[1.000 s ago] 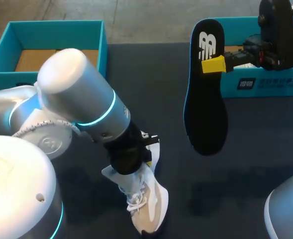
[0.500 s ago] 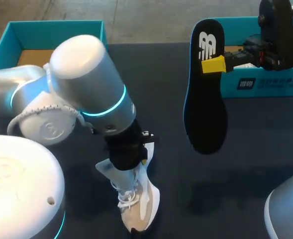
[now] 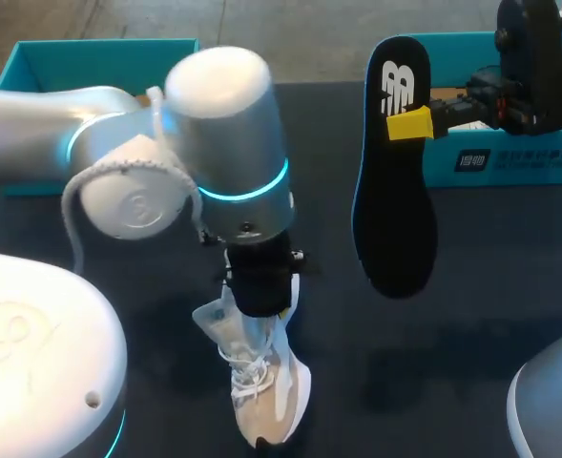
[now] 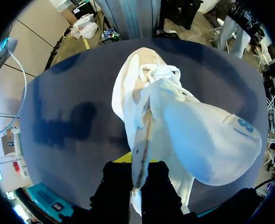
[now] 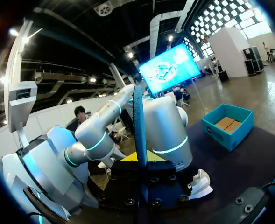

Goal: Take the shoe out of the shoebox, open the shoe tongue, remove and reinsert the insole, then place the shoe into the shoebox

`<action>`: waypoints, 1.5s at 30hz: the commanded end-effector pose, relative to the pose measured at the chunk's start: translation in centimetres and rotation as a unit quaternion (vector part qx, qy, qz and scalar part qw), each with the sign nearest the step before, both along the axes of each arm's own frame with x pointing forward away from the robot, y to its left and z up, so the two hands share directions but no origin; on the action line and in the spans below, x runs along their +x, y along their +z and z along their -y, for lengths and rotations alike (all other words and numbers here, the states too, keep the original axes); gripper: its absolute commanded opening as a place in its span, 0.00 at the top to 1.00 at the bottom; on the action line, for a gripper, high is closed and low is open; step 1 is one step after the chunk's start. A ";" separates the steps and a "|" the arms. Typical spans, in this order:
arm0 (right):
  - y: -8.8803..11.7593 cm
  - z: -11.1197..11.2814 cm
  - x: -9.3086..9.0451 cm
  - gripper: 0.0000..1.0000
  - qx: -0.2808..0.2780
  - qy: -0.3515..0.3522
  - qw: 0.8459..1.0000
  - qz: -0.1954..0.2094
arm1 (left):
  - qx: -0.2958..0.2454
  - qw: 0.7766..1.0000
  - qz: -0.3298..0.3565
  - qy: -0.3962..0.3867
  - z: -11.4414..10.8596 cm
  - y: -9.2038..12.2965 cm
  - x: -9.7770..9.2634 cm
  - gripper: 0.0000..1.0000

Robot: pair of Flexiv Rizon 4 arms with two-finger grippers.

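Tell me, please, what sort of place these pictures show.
Probably a robot test bench for shoe handling: a dark table with two teal shoeboxes, the left end effector gripping a white shoe, and the right end effector holding up a black insole.

I read this as robot lab or test bench. Grounds: dark matte table (image 3: 471, 305) as sole work surface; my left arm (image 3: 214, 143), silver-cased with glowing blue ring, coming in over table's left edge; my right arm (image 3: 538, 67) in over far right corner; teal shoebox (image 3: 99, 52) at far left corner, second teal box (image 3: 509, 157) at far right edge
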State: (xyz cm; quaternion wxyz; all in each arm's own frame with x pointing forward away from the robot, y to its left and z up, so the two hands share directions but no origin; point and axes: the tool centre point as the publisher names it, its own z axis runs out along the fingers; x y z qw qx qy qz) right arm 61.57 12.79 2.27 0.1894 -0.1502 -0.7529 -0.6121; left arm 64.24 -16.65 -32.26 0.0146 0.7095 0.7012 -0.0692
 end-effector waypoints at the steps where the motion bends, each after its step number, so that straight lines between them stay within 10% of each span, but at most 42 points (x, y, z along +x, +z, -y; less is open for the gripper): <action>1: 0.0 -0.2 0.2 1.00 -0.001 0.001 1.000 -0.001 | 0.032 0.999 0.001 -0.004 0.9 -0.8 -0.1 1.00; 45: 0.0 -0.2 0.2 1.00 -0.001 0.001 1.000 -0.001 | 0.019 1.000 -0.016 -0.009 1.8 -4.2 0.0 1.00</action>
